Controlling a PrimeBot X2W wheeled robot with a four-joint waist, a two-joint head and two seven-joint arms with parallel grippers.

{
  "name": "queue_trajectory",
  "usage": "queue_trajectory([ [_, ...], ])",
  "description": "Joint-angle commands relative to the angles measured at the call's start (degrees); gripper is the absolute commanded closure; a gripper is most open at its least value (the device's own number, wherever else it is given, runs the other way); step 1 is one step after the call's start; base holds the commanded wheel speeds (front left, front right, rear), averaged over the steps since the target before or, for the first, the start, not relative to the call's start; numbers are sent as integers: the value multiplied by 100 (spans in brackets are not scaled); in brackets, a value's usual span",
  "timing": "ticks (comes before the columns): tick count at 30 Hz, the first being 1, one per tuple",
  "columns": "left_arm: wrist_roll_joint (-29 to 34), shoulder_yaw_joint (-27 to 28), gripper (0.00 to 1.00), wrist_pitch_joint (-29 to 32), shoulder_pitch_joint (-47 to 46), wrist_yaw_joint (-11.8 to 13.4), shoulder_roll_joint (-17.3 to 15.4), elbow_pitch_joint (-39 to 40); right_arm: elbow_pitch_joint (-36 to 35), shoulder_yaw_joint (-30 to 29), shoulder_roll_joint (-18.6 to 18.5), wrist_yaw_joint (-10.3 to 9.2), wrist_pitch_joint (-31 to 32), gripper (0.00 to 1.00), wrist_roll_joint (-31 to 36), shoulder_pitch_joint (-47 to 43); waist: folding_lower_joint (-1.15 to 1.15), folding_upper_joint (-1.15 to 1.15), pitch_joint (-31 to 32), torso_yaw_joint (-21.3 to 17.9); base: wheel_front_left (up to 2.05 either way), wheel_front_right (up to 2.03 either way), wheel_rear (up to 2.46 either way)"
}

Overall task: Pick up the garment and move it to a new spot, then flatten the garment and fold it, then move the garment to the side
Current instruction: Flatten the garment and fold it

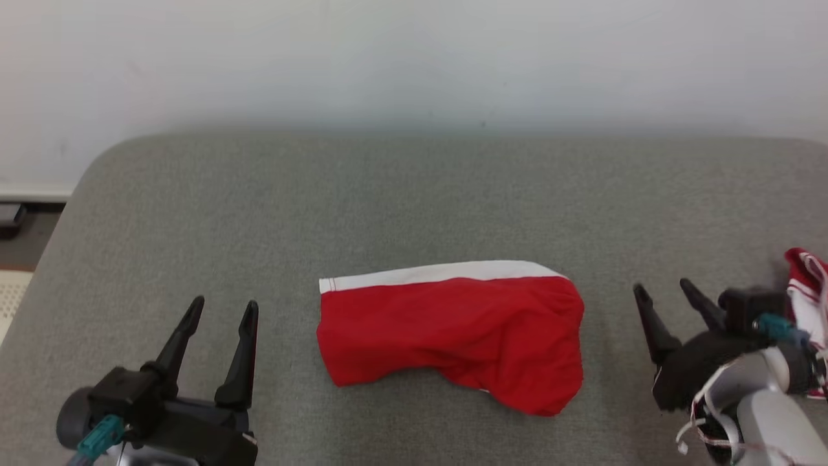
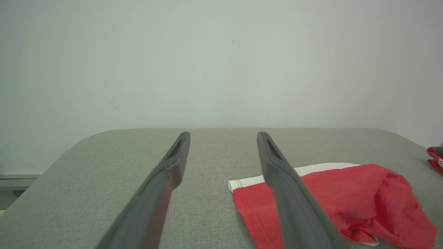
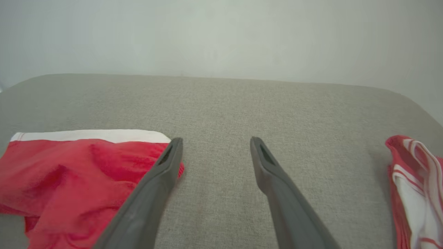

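Garment [image 1: 453,330]: red, white band at far edge; soft, light (likely sags).
Hold: band corners, probably.
Left end effector [image 1: 223,307]: released.
Right end effector [image 1: 663,290]: released.

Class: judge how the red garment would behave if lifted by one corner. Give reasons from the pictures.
Probably floppy: the garment lies in soft wrinkles, so it should drape. Likely light: the cloth looks thin. Pushed, it may bunch rather than slide on the woven table.

The left gripper [image 1: 224,303] and right gripper [image 1: 662,286] each bear 2 long, tapered black fingers [image 1: 240,362] with slotted tips. Beside each black housing [image 1: 129,395] sits a teal connector [image 1: 100,435]; white cables [image 1: 702,395] cross the pale forearm [image 1: 770,414].
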State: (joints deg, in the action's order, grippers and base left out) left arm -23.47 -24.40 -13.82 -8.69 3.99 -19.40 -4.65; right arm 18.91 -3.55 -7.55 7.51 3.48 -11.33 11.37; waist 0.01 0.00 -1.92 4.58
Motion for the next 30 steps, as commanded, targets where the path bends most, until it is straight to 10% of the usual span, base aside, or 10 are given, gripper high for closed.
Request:
queue_trajectory([
  [1, 57, -9, 0, -47, -188, -53, 16, -58, 313, 87, -103, -3, -13, 0, -142, 387, -1, 0, -530, 321, 0, 0, 0],
  [15, 251, -30, 0, -131, -752, -283, 240, -378, 2171, 969, -143, -3, -47, 0, -859, 1682, -1, 0, -1091, 650, 0, 0, 0],
  [16, 267, -15, 0, -134, -755, -285, 245, -397, 2226, 1070, -181, -3, -66, 19, -872, 1705, -1, 0, -1089, 641, 0, 0, 0],
  [18, 282, 13, 0, -139, -763, -289, 260, -422, 2256, 1226, -222, -3, -179, 100, -924, 1739, -1, 0, -1083, 612, 0, 0, 0],
  [30, 364, 196, 0, -133, -656, -343, 358, -361, 1277, 1468, -687, -3, -1581, 100, 1057, 1402, -1, 0, -1077, 313, 0, 0, 0],
])
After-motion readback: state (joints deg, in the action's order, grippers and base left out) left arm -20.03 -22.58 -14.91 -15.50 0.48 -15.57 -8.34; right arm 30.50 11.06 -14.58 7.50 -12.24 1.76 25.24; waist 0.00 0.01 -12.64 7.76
